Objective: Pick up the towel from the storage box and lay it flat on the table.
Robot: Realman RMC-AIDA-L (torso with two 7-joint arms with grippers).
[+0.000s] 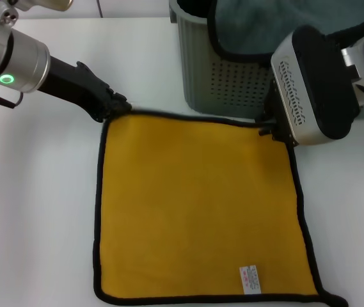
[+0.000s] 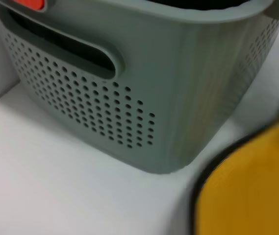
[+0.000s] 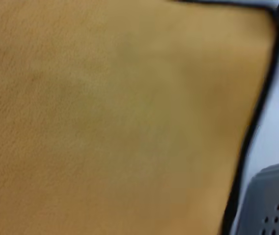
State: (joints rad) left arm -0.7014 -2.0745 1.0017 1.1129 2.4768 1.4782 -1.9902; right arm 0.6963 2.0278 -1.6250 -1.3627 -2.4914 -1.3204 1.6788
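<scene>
The towel (image 1: 201, 204) lies flat on the white table (image 1: 34, 211), yellow side up, black edging all round, its white label (image 1: 251, 279) near the front right corner. My left gripper (image 1: 116, 107) is shut on its far left corner. My right gripper (image 1: 266, 130) is shut on its far right corner, mostly hidden behind its own wrist body. The grey-green storage box (image 1: 226, 83) stands just behind the towel's far edge. The towel's edge shows in the left wrist view (image 2: 257, 196) beside the box (image 2: 178, 98). The right wrist view shows the yellow cloth (image 3: 119, 117) close up.
A second towel (image 1: 265, 25), grey-teal with black edging, hangs over the rim of the storage box. White table stretches left of the towel and to its right (image 1: 354, 211). The towel's front edge reaches the bottom of the head view.
</scene>
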